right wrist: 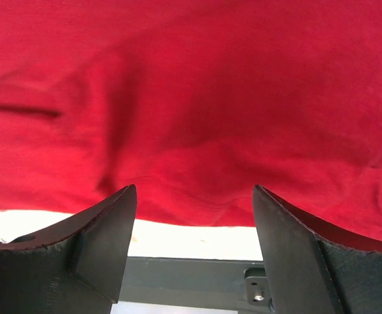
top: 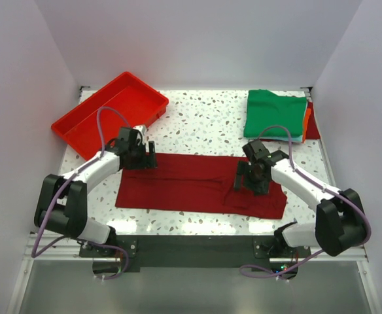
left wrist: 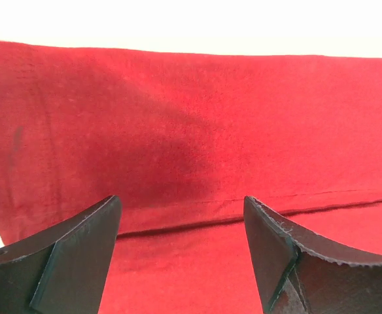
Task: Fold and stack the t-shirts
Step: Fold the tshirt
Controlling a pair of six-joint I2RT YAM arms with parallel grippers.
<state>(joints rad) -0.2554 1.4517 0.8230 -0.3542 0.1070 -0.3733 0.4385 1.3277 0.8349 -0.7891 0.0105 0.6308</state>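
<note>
Left hand (top: 145,159) spread wide, holds nothing, at 10 o'clock of maroon t-shirt (top: 191,184) | right hand (top: 248,182) likewise, at 3 o'clock.

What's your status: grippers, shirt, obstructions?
Both open: left gripper, right gripper, over maroon shirt. It lies flat, not yet on green shirt. The red tray sits apart, far left.

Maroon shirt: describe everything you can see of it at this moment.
The maroon shirt is soft matte cloth, lying flat on the table as a long band running left to right, toward the near edge. A fold edge or seam runs along its length; the right end is slightly wrinkled. The left gripper, open, is over its far left corner; the right gripper, open, over its right part. Contact cannot be told.
</note>
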